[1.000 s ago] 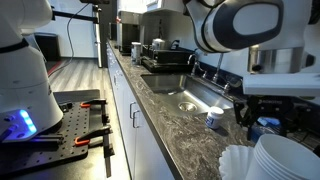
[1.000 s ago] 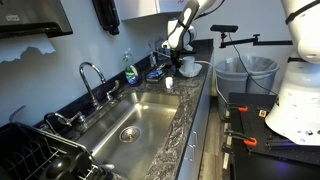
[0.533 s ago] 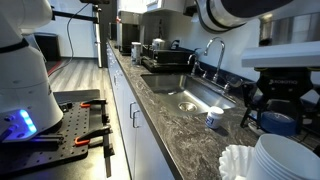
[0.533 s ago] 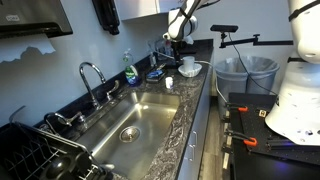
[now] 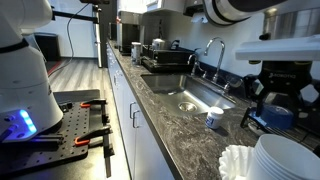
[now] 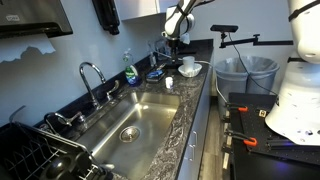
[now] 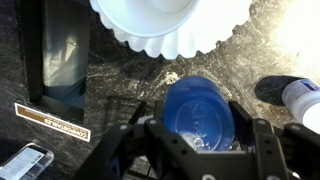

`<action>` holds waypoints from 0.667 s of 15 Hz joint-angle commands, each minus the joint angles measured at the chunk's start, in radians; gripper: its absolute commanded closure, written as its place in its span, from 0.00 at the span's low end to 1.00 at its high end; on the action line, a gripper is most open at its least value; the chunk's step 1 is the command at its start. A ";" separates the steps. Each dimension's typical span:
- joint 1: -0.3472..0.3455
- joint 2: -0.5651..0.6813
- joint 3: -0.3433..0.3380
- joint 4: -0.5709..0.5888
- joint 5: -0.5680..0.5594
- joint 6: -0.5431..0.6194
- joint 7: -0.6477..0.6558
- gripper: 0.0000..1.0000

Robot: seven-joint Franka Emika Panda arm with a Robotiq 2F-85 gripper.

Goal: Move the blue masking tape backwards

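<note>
In the wrist view the blue masking tape, a round blue roll, sits between my gripper's [image 7: 200, 135] two black fingers, which press on its left and right sides above the dark stone counter. In both exterior views the gripper [image 5: 280, 98] [image 6: 172, 38] hangs above the counter beside the sink. The small white jar [image 5: 214, 118] stands on the counter near it and shows at the right edge of the wrist view [image 7: 300, 96]. I cannot make out the tape clearly in one of the exterior views.
White fluted paper filters [image 7: 165, 22] [image 5: 245, 160] lie close by, next to a stack of white cups [image 5: 290, 152]. A compostables waste opening in the counter is left of the gripper. The steel sink [image 6: 135, 118] and tap [image 6: 90, 75] are alongside, with a green bottle [image 6: 129, 72].
The gripper has risen over the last second and shifted slightly, with the blue tape staying between its fingers. Nothing else on the counter moved.
</note>
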 commanded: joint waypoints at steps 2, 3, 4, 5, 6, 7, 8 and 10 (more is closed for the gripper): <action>-0.010 0.003 0.009 0.001 -0.007 -0.002 0.005 0.35; -0.011 0.003 0.010 0.001 -0.007 -0.002 0.005 0.60; -0.012 0.014 0.010 0.013 0.003 0.003 0.018 0.60; -0.018 0.031 0.019 0.034 0.025 0.002 0.021 0.60; -0.024 0.044 0.027 0.050 0.046 -0.003 0.021 0.60; -0.028 0.062 0.033 0.075 0.064 -0.010 0.026 0.60; -0.033 0.077 0.041 0.096 0.082 -0.015 0.026 0.60; -0.037 0.113 0.049 0.148 0.101 -0.015 0.039 0.60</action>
